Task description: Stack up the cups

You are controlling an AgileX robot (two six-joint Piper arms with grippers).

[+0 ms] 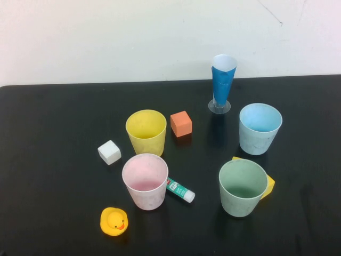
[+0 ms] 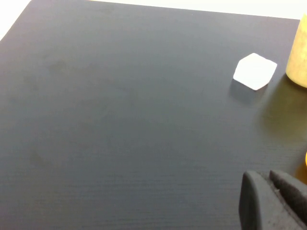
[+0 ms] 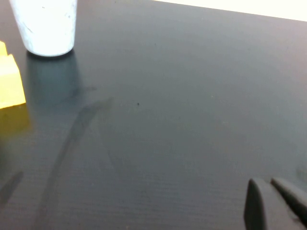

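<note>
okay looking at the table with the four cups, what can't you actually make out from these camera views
- Yellow block: high view, mostly hidden behind the green cup; full shape unknown.
- Glue stick: one end tucked behind the pink cup; label print too small.
- Left gripper and right gripper: absent from the high view; each wrist view cuts them off at the edge, fingertips together over bare table.
- Yellow cup: left wrist view shows only a sliver.
</note>
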